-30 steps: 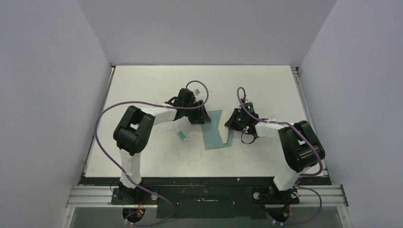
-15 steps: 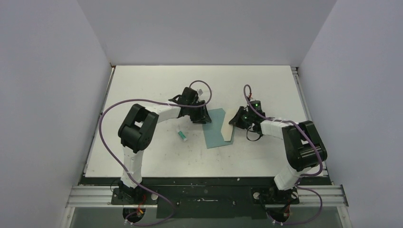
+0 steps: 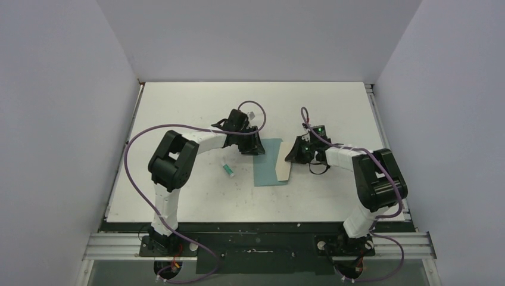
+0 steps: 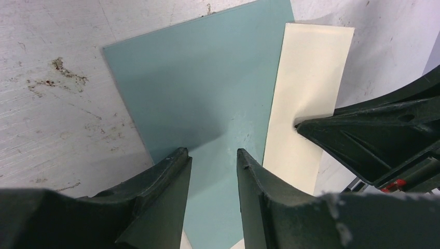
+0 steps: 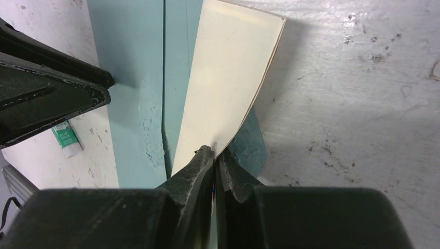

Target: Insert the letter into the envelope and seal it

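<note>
We see the blue-green envelope [image 3: 266,171] lying flat in the middle of the table [image 3: 190,107], and our left gripper [image 4: 211,155] has its two fingers a little apart, with the tips down on the far end of it. Our right gripper [image 5: 214,153] is pinched tight on the edge of the letter [image 5: 228,88], a pale cream sheet that leans tilted over the right side of the envelope. A small white and green glue tube [image 3: 228,169] lies on the table just left of the envelope
</note>
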Robot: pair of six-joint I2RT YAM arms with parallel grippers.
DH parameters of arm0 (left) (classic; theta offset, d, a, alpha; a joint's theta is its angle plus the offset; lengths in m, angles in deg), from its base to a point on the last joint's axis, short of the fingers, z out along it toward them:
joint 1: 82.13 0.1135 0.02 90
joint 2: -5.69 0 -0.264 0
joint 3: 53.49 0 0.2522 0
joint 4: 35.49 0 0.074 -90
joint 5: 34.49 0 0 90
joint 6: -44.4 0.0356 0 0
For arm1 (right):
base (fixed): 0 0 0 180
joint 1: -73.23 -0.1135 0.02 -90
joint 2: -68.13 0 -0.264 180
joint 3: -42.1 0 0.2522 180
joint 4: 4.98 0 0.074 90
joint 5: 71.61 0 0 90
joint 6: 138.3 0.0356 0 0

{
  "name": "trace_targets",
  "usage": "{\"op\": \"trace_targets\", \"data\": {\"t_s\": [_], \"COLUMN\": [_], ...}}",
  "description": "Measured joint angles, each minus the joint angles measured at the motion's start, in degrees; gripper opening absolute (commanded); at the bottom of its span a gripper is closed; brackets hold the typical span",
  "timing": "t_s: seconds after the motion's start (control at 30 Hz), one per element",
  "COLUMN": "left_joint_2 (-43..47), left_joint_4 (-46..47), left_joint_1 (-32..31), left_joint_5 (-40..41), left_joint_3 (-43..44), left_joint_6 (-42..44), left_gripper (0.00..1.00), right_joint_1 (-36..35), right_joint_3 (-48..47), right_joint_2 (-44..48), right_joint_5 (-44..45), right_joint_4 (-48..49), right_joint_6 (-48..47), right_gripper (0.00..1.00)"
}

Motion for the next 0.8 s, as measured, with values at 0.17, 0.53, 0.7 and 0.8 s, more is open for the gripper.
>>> {"op": "trace_targets", "data": {"t_s": [0.17, 0.53, 0.7, 0.8], "left_joint_2": [0.0, 0.37, 1.05, 1.38], "left_joint_4": [0.04, 1.03, 3.17, 4.02], "left_joint_1": [-0.04, -0.09, -0.09, -0.09], "left_joint_5": [-0.07, -0.44, -0.63, -0.72], "left_joint_3": [0.0, -0.72, -2.16, -2.78], "left_joint_6": [1.6, 4.68, 3.93, 3.39], "left_gripper": [0.37, 0.39, 0.44, 0.46], "right_joint_1": [0.0, -1.46, -3.37, -4.02], "right_joint_3": [-3.78, -9.42, -9.4, -9.42], "right_joint_2": [-2.29, -6.86, -7.08, -7.58], "right_joint_5": [-1.51, -2.93, -2.8, -3.08], "right_joint_4": [-3.56, -7.17, -7.06, -6.01], "right_joint_6": [-2.73, -4.96, -1.86, 0.07], "right_gripper": [0.05, 0.05, 0.05, 0.05]}}
